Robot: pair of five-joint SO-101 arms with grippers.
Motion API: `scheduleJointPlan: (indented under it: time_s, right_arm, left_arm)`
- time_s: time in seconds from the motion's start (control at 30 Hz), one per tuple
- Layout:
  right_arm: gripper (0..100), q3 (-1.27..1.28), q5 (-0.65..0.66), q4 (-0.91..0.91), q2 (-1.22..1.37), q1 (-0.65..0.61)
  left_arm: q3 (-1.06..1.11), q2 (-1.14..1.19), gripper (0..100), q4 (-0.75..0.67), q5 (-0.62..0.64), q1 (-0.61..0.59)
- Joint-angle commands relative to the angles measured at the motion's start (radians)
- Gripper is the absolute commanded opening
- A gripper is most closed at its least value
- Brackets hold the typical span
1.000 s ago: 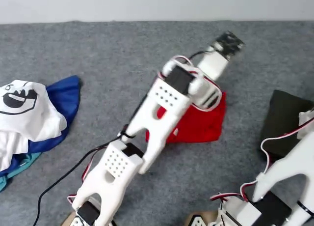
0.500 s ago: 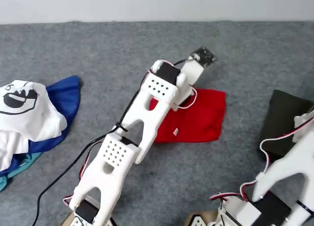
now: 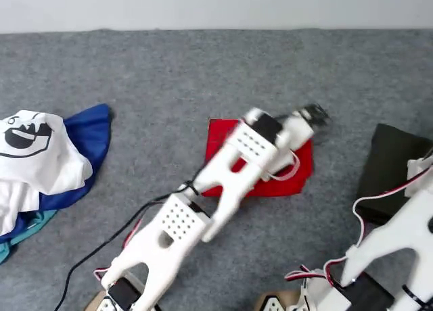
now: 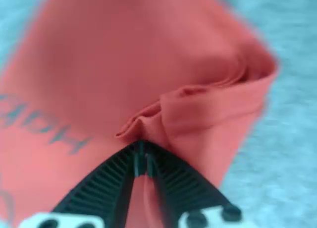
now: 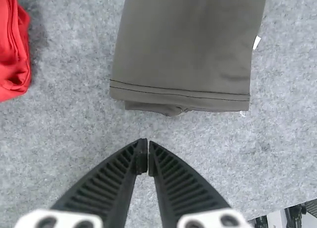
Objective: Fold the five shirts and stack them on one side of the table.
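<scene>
**A:** Where the left gripper (image 4: pixel 143 161) meets cloth, what's its state?

**B:** Jaws pressed together, pinching a raised edge of the folded red cotton shirt (image 4: pixel 124 64). Cloth puckers at the tips.

**A:** Shirt's position?

**B:** Mid-table on the grey felt table cover (image 3: pixel 169 74), partly under the left arm (image 3: pixel 237 155).

**A:** Right gripper (image 5: pixel 147 156)?

**B:** Closed tight on itself, holding nothing. It hangs over felt just beside the hem of the folded dark olive shirt (image 5: pixel 188 49), which lies at the table's right side.

**A:** Other shirts?

**B:** Loose heap at the left edge. White shirt with black print (image 3: pixel 34 155) lies on a blue shirt (image 3: pixel 88 138), with a teal shirt (image 3: pixel 17 233) beneath.
</scene>
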Motion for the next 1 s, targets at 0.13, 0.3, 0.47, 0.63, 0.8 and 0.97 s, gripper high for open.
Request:
scheduleJointPlan:
  time_s: [0.13,0.3,0.47,0.63,0.8,0.97]
  right_arm:
    - [0.9,-0.008,0.009,0.039,-0.03,0.008]
    - [0.9,-0.008,0.009,0.039,-0.028,0.008]
    - [0.9,-0.008,0.009,0.039,-0.031,0.008]
    - [0.9,-0.008,0.009,0.039,-0.035,0.008]
    - [0.9,-0.008,0.009,0.039,-0.035,0.008]
    - [0.9,-0.008,0.009,0.039,-0.035,0.008]
  left_arm:
    - [0.062,-0.229,1,0.029,-0.003,0.068]
    - [0.145,-0.316,1,0.028,-0.003,-0.012]
    - [0.189,-0.282,1,0.025,-0.003,-0.115]
    - [0.196,-0.193,1,0.026,-0.003,-0.106]
    - [0.213,-0.147,1,0.029,-0.003,0.0]
    - [0.257,-0.163,1,0.029,-0.003,0.121]
